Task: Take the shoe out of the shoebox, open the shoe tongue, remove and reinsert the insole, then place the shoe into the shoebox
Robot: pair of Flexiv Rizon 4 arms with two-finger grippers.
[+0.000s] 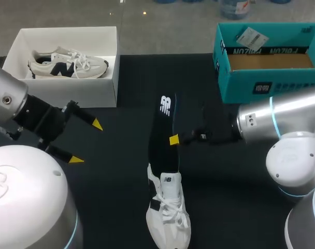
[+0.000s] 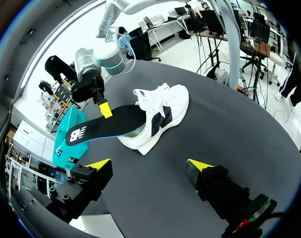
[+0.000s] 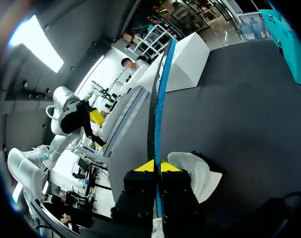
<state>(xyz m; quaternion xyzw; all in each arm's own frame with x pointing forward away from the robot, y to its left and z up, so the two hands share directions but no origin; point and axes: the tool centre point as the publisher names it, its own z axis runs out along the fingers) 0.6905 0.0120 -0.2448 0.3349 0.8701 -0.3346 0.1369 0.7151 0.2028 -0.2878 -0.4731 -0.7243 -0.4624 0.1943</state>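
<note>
A white shoe (image 1: 168, 210) lies on the black table near the front edge, also seen as the shoe (image 2: 160, 111) ahead of my left gripper. A black insole (image 1: 165, 132) with a white logo sticks up out of its opening, its toe end still inside. My right gripper (image 1: 174, 139) is shut on the insole's edge; in the right wrist view the insole (image 3: 158, 94) runs edge-on from between the yellow tips of that gripper (image 3: 154, 166), with the shoe (image 3: 195, 173) beside it. My left gripper (image 1: 86, 142) stands open and empty at the left, apart from the shoe, and appears as the gripper (image 2: 148, 166) in its own view.
A white shoebox (image 1: 103, 83) at the back left holds a second white shoe (image 1: 67, 63). A teal box (image 1: 251, 85) with a brown floor stands at the back right. Bare black table lies between the boxes and around the shoe.
</note>
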